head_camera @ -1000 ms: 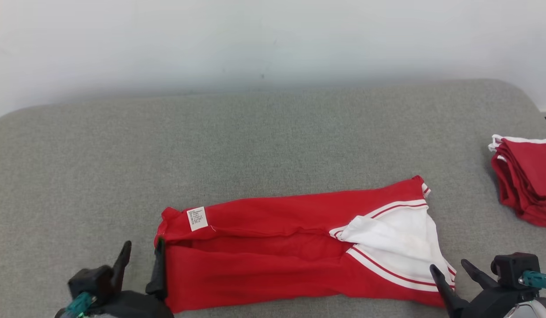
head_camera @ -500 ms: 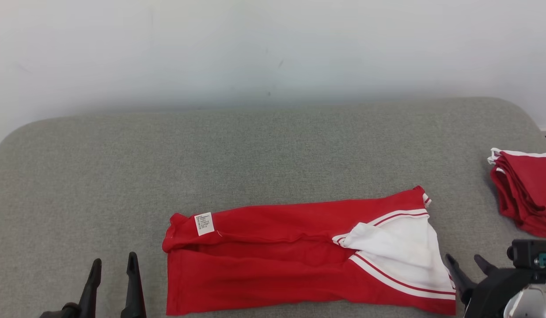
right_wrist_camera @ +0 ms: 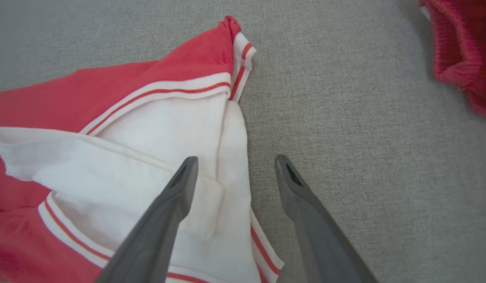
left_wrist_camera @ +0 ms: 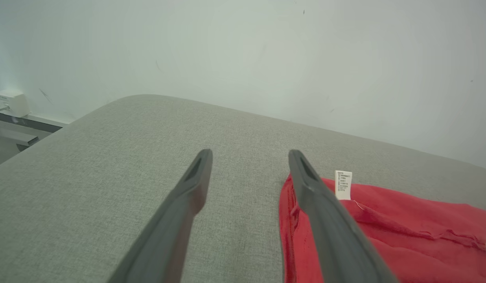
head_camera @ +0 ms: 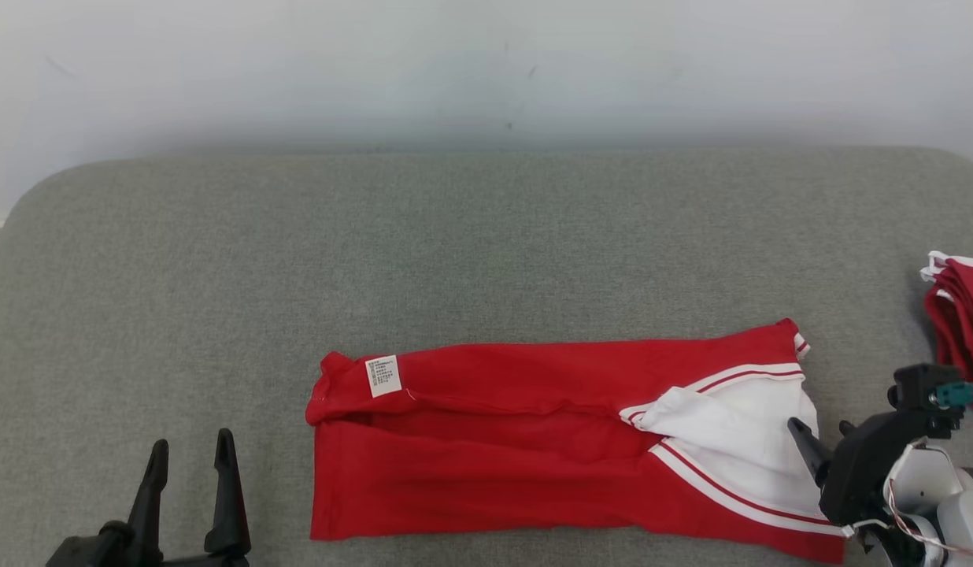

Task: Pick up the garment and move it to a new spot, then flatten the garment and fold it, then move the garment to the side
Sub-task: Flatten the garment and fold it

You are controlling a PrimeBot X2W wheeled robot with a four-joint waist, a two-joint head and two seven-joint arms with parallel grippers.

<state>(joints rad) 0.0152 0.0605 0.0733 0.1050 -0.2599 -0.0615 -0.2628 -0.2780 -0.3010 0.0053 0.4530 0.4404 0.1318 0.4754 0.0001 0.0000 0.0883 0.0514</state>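
The garment point(head_camera: 494, 472) is red with white striped trim, and it lies folded into a long band on the grey padded surface point(head_camera: 455, 236). A white label point(head_camera: 382, 375) shows near its left end and white fabric at its right end. My left gripper point(head_camera: 190, 449) stands open on the bare surface, left of the garment's left edge and apart from it. In the left wrist view the garment point(left_wrist_camera: 384, 236) lies beside the right finger of that gripper point(left_wrist_camera: 249, 155). My right gripper point(head_camera: 819, 429) is open at the garment's right end. In the right wrist view this gripper point(right_wrist_camera: 236, 159) straddles the white edge of the garment point(right_wrist_camera: 148, 129).
A stack of folded red garments point(head_camera: 959, 315) sits at the right edge, also visible as the stack point(right_wrist_camera: 463, 47) in the right wrist view. A pale wall point(head_camera: 486, 71) stands behind the surface. A white box point(left_wrist_camera: 9, 103) sits low on the wall past the left end.
The head camera has shifted. My left gripper has drawn away from the garment's left edge and now stands apart to its left. My right gripper stays at the right end, both open.
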